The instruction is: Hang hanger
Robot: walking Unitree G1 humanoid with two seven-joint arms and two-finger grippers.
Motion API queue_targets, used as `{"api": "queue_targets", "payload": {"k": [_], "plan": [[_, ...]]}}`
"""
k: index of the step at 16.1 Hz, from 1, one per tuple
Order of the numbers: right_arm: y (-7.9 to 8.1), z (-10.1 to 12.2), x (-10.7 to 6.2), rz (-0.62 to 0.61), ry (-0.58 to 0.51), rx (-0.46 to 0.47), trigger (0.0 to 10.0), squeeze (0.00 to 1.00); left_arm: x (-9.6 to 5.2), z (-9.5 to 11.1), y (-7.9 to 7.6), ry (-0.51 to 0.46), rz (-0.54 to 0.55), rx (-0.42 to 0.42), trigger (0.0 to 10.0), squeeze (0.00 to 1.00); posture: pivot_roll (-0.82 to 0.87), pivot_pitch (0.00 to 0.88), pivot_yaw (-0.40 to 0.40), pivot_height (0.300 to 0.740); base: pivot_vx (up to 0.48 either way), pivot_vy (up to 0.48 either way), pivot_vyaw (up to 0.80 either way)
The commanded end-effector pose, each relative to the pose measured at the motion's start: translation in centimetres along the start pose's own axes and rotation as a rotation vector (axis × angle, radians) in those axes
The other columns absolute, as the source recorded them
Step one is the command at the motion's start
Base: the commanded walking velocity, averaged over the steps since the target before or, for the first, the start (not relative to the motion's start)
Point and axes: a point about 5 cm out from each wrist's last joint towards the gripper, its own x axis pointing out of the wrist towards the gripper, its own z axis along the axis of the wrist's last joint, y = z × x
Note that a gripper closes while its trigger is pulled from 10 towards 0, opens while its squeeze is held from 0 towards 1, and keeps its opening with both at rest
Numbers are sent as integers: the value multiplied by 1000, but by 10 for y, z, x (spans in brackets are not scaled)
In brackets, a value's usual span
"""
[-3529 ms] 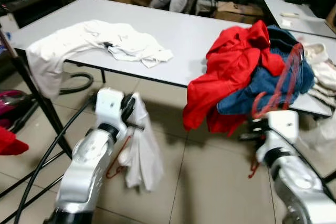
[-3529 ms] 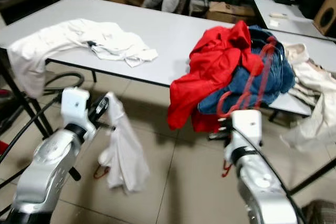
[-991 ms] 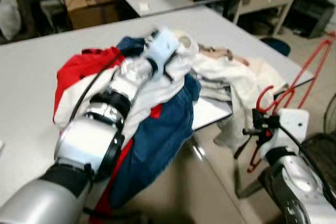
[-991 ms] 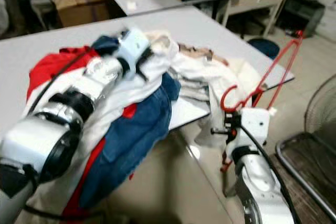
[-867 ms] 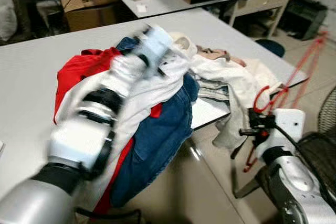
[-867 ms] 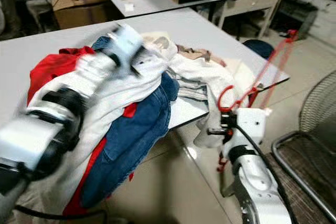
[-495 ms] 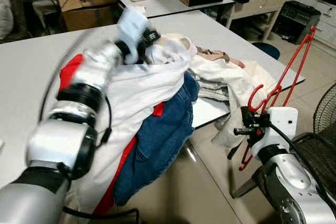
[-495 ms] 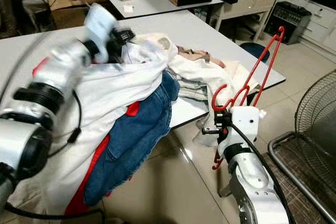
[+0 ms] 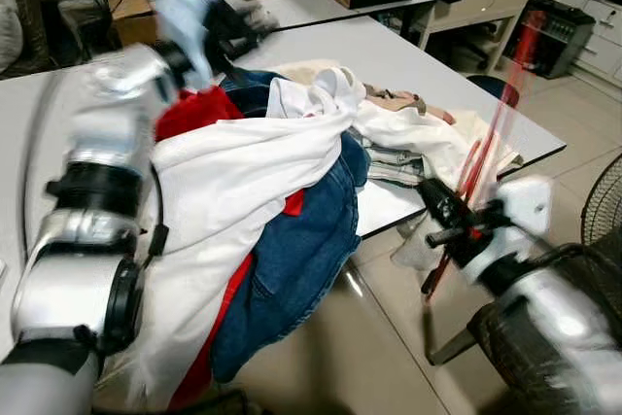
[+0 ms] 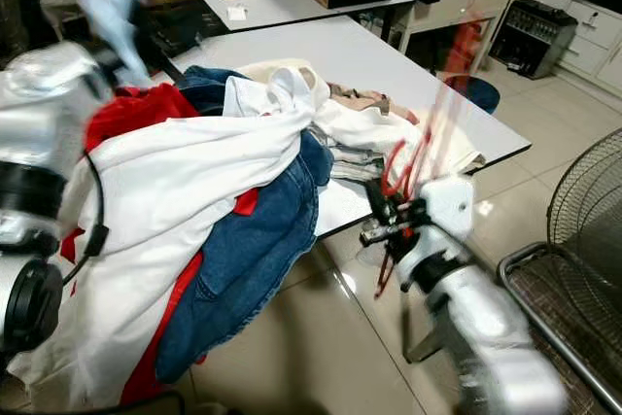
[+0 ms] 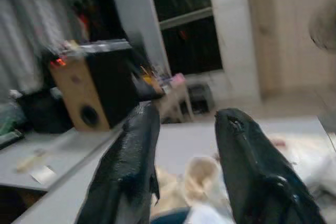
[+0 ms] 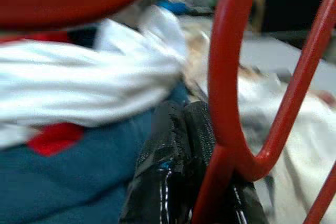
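right gripper [image 9: 449, 224] clamps the red hanger [image 9: 483, 151], long axis upright; left gripper [image 11: 184, 129] parted.

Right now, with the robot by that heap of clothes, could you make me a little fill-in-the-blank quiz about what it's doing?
1. The right gripper is shut on a hanger whose colour is ____.
2. The left gripper, raised above the table, has its fingers ____.
3. Draped over the top of the heap is a shirt whose colour is ____.
4. The jeans spill over the table's ____.

Missing words: red; open; white; edge
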Motion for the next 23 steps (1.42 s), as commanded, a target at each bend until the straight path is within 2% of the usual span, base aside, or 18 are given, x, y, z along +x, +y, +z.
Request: {"api": "queue_targets", "payload": {"k": [1,2,3,4,5,6,7,8,9,10,11,15,19,23], "plan": [[2,7,-1,37,-20,6,10000,0,-2,4,1,-17,19,-10,10000,788,-23,0,-1,740,0,0,0],[4,12,-1,86,-24,-14,10000,0,-7,7,1,-44,42,-25,10000,0,-19,0,-4,740,0,0,0],[5,16,0,120,-24,-60,10000,0,-16,4,0,-36,63,-55,10000,0,-16,0,-7,740,0,0,0],[5,18,1,128,-23,-114,10000,0,-27,-3,-4,-7,90,-38,10000,0,-9,0,-11,740,0,0,0],[4,13,4,85,-2,-133,10000,0,-49,-29,-21,87,141,-80,10000,0,4,0,-19,740,0,0,0],[2,4,7,1,4,-89,10000,0,-61,-49,-39,144,187,-97,10000,0,19,0,-24,740,0,0,0],[3,-9,9,-95,12,-24,10000,0,-74,-70,-66,205,247,-131,10000,0,29,0,-31,740,0,0,0],[3,-9,9,-95,12,-24,10000,0,-74,-70,-66,205,247,-131,10000,0,29,0,-31,740,0,0,0],[5,-12,9,-110,15,-4,10000,0,-77,-75,-75,223,265,-148,10000,0,29,0,-31,740,0,0,0],[12,-20,5,-109,34,49,10000,0,-80,-83,-102,268,269,-174,10000,0,33,4,-66,740,0,0,0],[14,-22,4,-105,43,66,10000,0,-81,-84,-109,279,264,-177,10000,0,30,8,-67,740,0,0,0],[11,-28,-2,-128,66,71,10000,0,-89,-79,-117,321,266,-170,10000,0,16,14,-66,740,-282,0,0],[8,-34,-3,-145,88,63,10000,0,-88,-76,-127,340,262,-174,10000,0,21,9,-68,740,-317,0,0],[10,-35,-3,-116,104,51,10000,0,-88,-74,-127,354,267,-169,10000,0,24,9,-69,740,-79,0,0]]}}
